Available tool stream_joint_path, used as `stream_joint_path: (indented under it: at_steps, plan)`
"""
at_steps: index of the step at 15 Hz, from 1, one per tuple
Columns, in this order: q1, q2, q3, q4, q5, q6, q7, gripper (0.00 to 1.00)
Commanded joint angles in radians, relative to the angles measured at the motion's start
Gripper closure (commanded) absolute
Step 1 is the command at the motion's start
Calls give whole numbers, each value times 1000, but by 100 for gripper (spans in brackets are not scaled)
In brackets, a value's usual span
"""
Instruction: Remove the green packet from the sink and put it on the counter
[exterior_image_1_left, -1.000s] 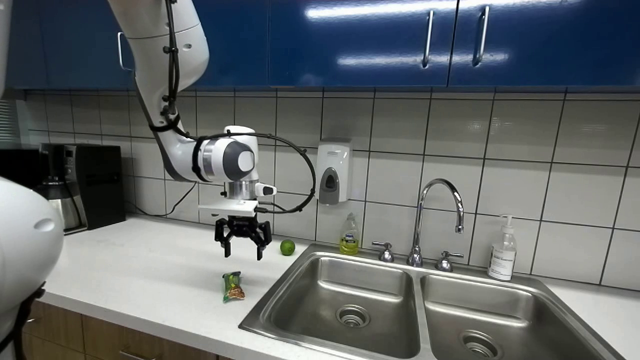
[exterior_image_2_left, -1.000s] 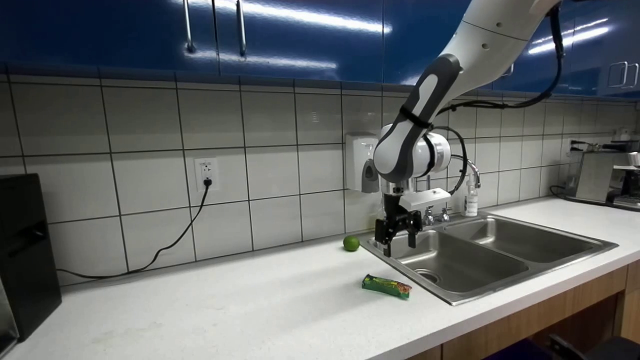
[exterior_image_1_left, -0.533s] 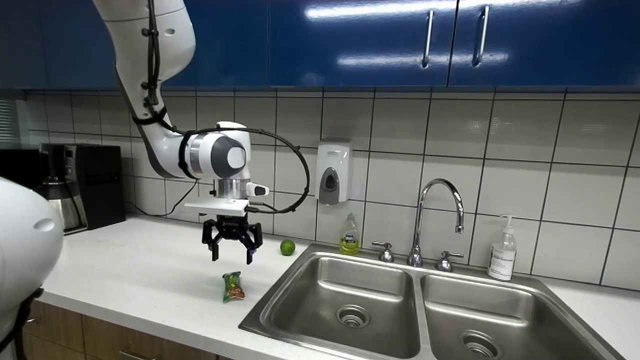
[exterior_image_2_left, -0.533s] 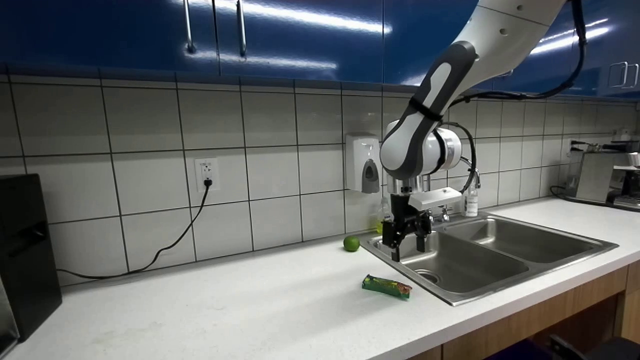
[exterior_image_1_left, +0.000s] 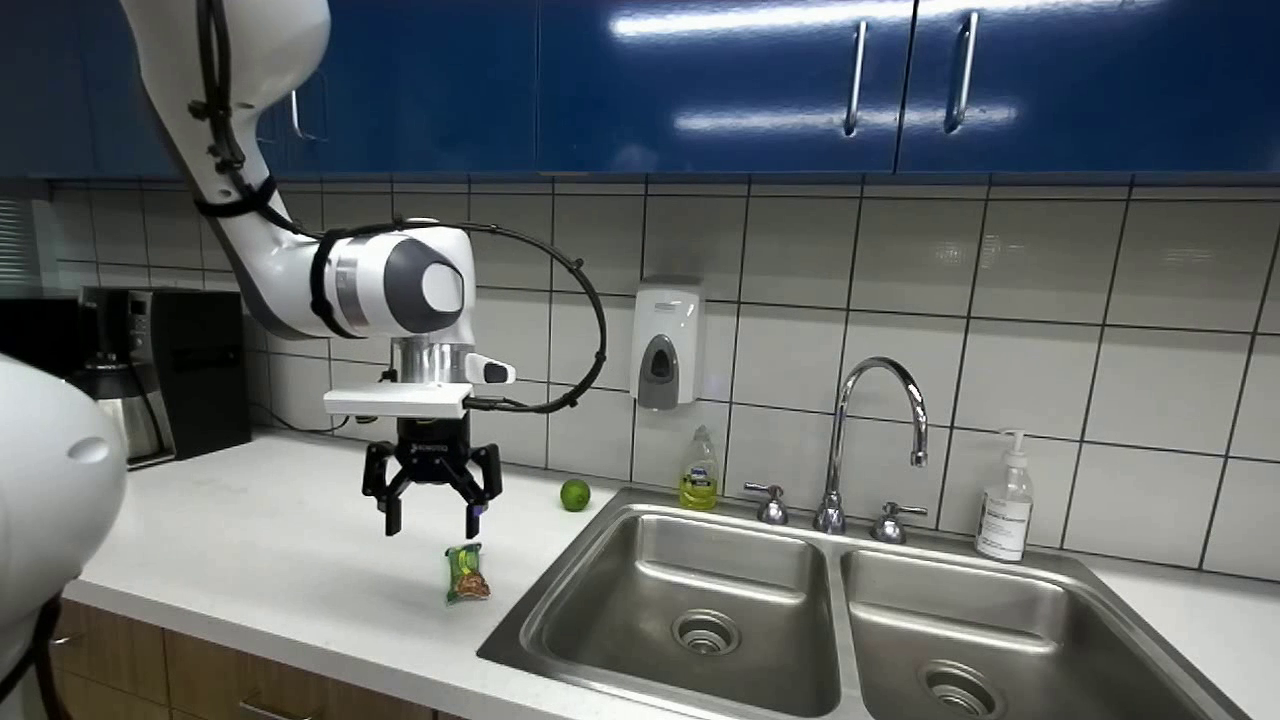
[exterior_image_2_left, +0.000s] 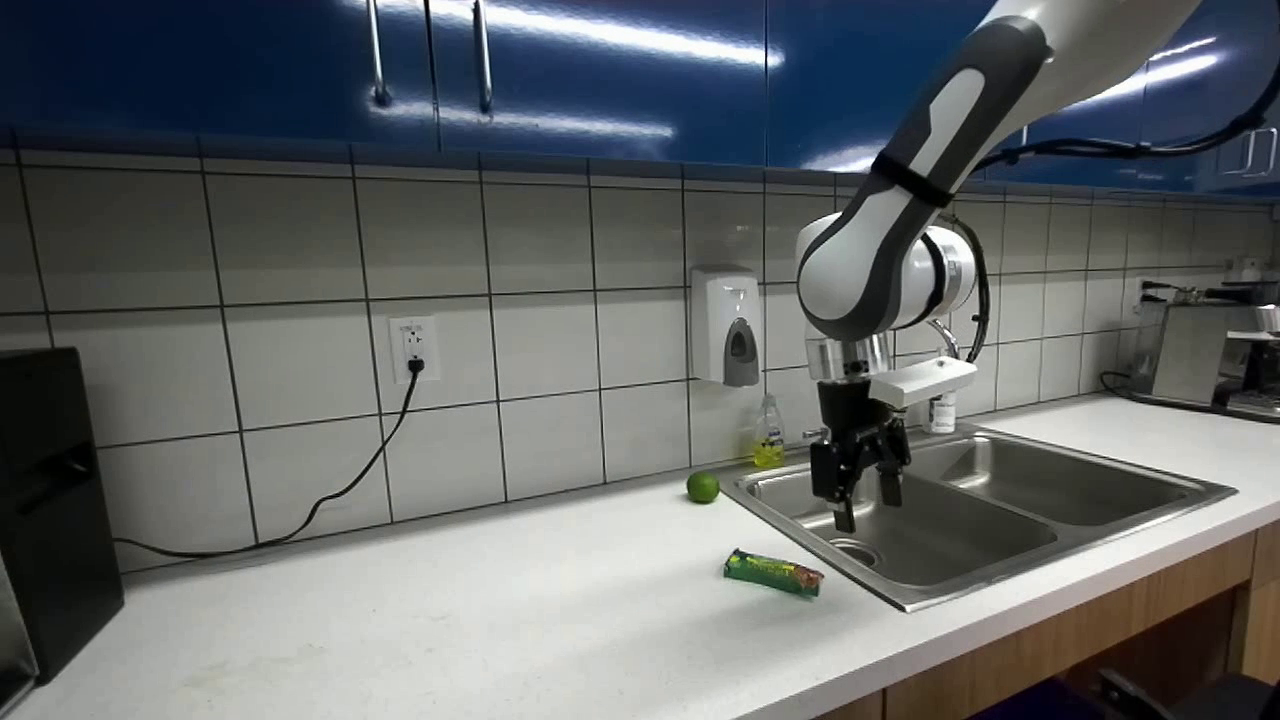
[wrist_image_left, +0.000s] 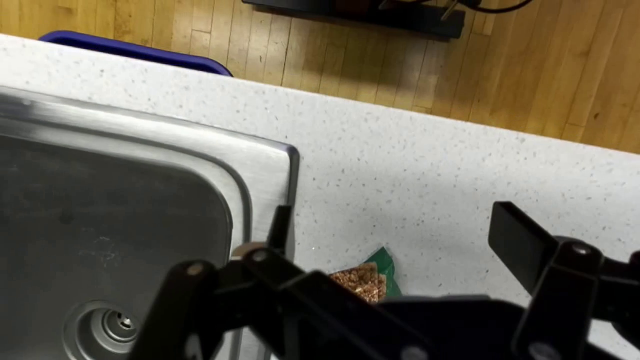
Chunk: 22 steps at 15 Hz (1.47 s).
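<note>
Hovering, pincer (exterior_image_1_left: 432, 522) spread wide, apart from green packet (exterior_image_1_left: 466, 573).

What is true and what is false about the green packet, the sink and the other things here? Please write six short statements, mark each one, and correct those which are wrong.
1. The green packet lies on the counter, outside the sink. True.
2. The end effector is closed around the packet. False: it is open and apart from the packet.
3. The sink has two basins. True.
4. The small green ball lies inside a basin. False: it is on the counter, beside the sink.
5. In the wrist view, the end effector hides part of the packet. True.
6. Water is running from the tap. False: no running water can be seen.
</note>
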Motion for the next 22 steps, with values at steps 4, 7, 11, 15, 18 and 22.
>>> stream_joint_path:
  at_steps: [4, 7, 11, 15, 18, 22]
  plan:
    - [-3, -172, 32, -112, -57, -65, -18, 0]
    - [-6, -130, 29, -90, -43, -44, -2, 0]
    - [-6, -142, 30, -97, -43, -49, -2, 0]
    - [-6, -142, 30, -98, -43, -50, -2, 0]
    - [-6, -142, 30, -98, -43, -50, -2, 0]
    - [-6, -142, 30, -98, -43, -50, -2, 0]
